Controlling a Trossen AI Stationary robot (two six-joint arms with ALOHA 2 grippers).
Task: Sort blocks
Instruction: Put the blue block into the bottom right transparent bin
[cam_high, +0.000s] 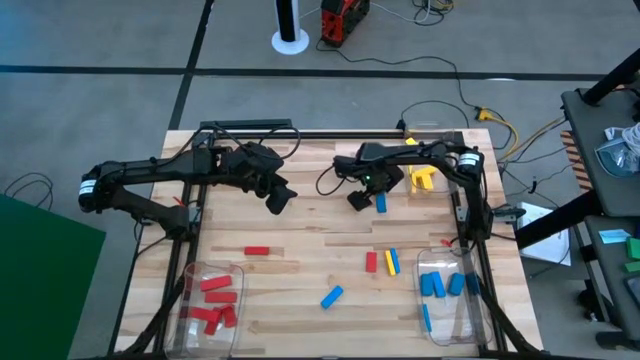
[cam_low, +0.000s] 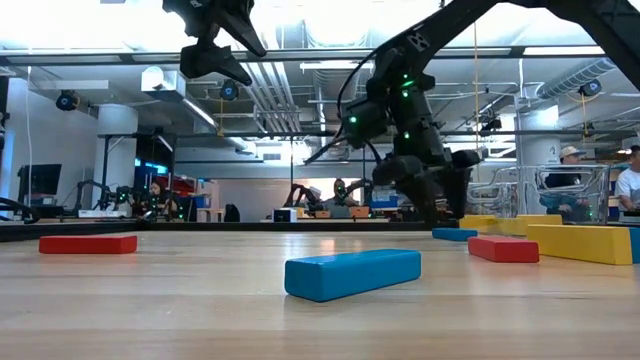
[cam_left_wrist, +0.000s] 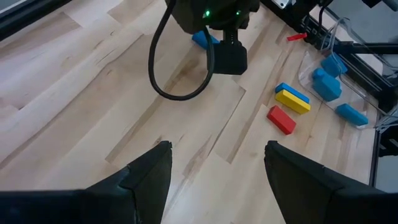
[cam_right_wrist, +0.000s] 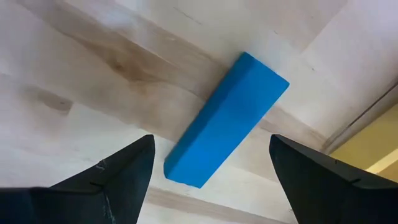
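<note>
Fingers of the right pincer (cam_right_wrist: 208, 180) stand spread wide, pinching nothing, low over a blue block (cam_right_wrist: 225, 119) that lies flat on the tabletop (cam_right_wrist: 93, 74) just past the fingertips, set at a slant between them. In the overhead picture this pincer (cam_high: 362, 197) sits upper centre, the same blue block (cam_high: 381, 203) touching its right side. The block looks like a rigid painted brick with crisp edges and a smooth matte face: probably light and stiff, a little slick. A hold across its two long sides near the middle should keep it from swivelling, so the wrist likely needs turning to square with the slant.

The left pincer (cam_high: 279, 198) hangs above the tabletop, left of centre in the overhead picture, its fingers (cam_left_wrist: 146, 180) also apart and empty.

Further out, a yellow block (cam_high: 422, 179) lies right of the right pincer. Below centre are a red block (cam_high: 257, 251), a red, yellow and blue cluster (cam_high: 382, 262) and a lone blue block (cam_high: 331, 296). A clear bin (cam_high: 235, 275) at lower left holds red blocks; another clear bin (cam_high: 440, 330) at lower right holds blue ones. The tabletop is pale planked wood with visible grain.
</note>
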